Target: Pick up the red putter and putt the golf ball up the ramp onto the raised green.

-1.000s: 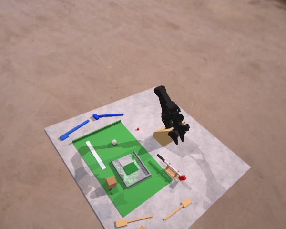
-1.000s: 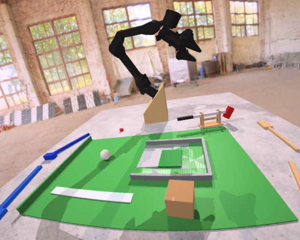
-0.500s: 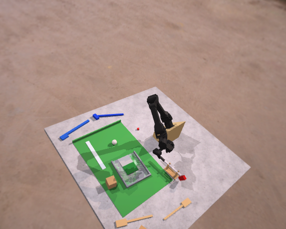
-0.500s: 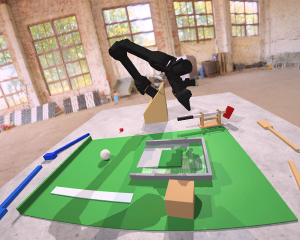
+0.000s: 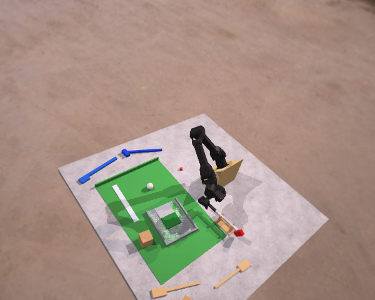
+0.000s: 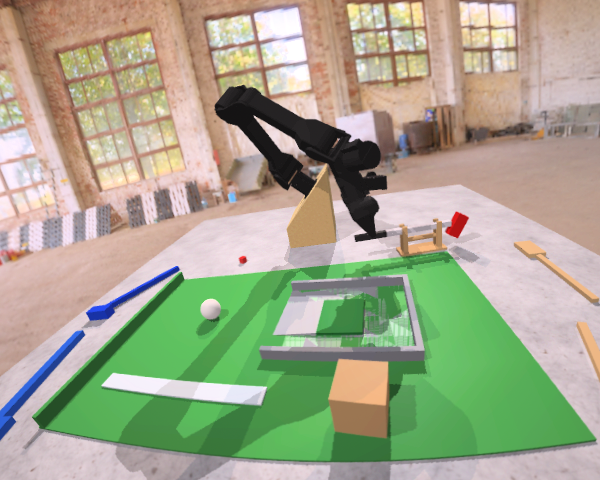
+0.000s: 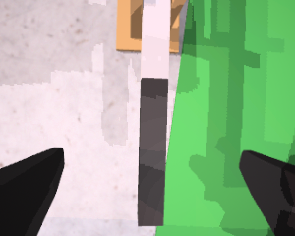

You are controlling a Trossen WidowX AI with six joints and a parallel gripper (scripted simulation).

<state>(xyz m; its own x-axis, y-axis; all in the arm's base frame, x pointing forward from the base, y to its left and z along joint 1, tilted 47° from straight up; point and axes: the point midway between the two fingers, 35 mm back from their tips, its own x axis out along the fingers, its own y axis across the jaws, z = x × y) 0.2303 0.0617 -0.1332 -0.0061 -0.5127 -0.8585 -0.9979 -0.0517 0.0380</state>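
Observation:
The red putter has a red head [image 5: 239, 232] [image 6: 457, 224], a white shaft and a dark grip [image 7: 153, 108]. It rests across a small wooden rack [image 5: 219, 224] [image 6: 422, 250] [image 7: 124, 29]. My gripper [image 5: 207, 204] [image 6: 375, 232] [image 7: 154, 157] is open and points down at the grip end. In the wrist view the grip lies between the spread fingers, touching neither. The white ball [image 5: 150, 185] [image 6: 210, 309] sits on the green mat. A pale ramp [image 5: 163, 209] [image 6: 297, 317] leads up to the raised green [image 5: 170, 221] [image 6: 340, 316].
Grey walls [image 5: 182, 237] [image 6: 341, 353] border the raised green. An orange block [image 5: 145, 239] [image 6: 359, 397] and a white strip [image 5: 124, 202] [image 6: 184, 389] are on the mat. Two blue clubs lie beyond the mat's low green wall [image 5: 127, 172]. Wooden clubs [image 5: 244, 265] [image 6: 530, 249] lie opposite.

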